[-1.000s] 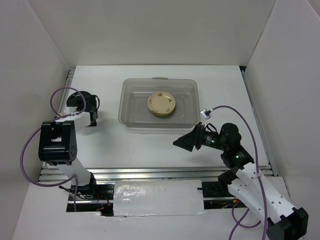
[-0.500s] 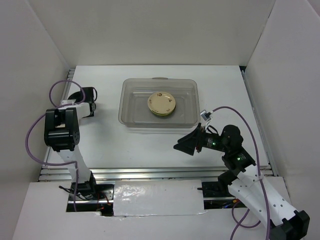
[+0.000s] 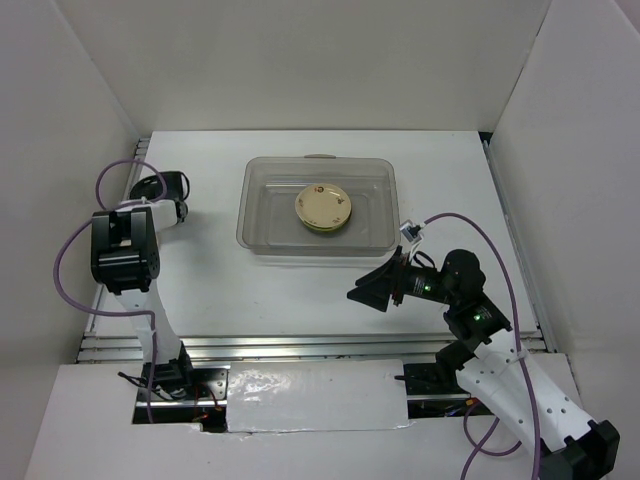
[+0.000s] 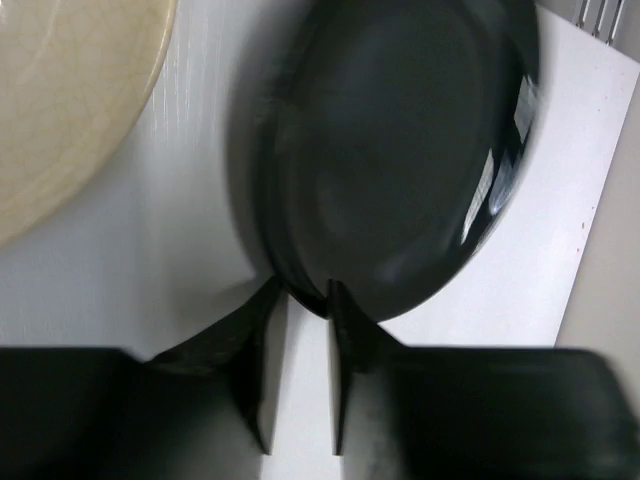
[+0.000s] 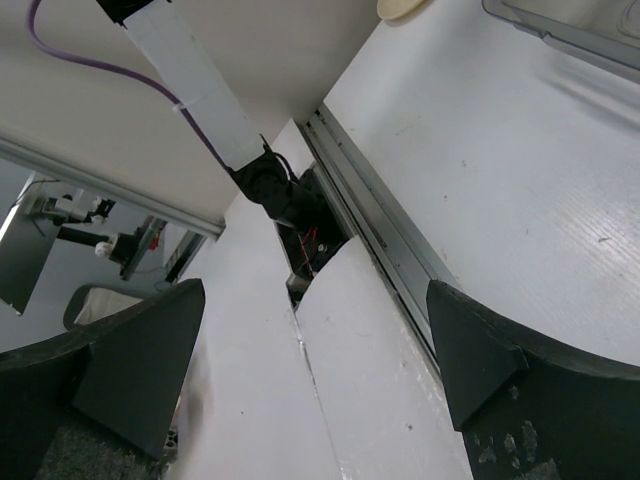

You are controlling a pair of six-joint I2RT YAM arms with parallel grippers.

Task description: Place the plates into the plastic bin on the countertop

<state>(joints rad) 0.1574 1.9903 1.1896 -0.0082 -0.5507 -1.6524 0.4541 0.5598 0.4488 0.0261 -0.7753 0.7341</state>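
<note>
A glossy black plate [image 4: 400,150] fills the left wrist view, lying on the white countertop [image 3: 290,290]. My left gripper [image 4: 300,300] has its two fingertips closing on the plate's near rim. Part of a cream plate [image 4: 60,100] lies just left of the black one. In the top view the left gripper [image 3: 170,195] is at the far left of the countertop. The clear plastic bin [image 3: 262,238] stands at the middle back with a cream-yellow plate [image 3: 322,208] inside. My right gripper [image 3: 372,288] hovers open in front of the bin, holding nothing.
White walls enclose the table on three sides. A metal rail [image 3: 300,345] runs along the near edge, and another down the right side. In the right wrist view the open right gripper [image 5: 315,370] looks along that near rail, with the bin's corner [image 5: 560,30] at the upper right.
The left arm swung further toward the far left and its jaws narrowed from wide open onto the black plate's rim. The right gripper shifted slightly and then held still.
</note>
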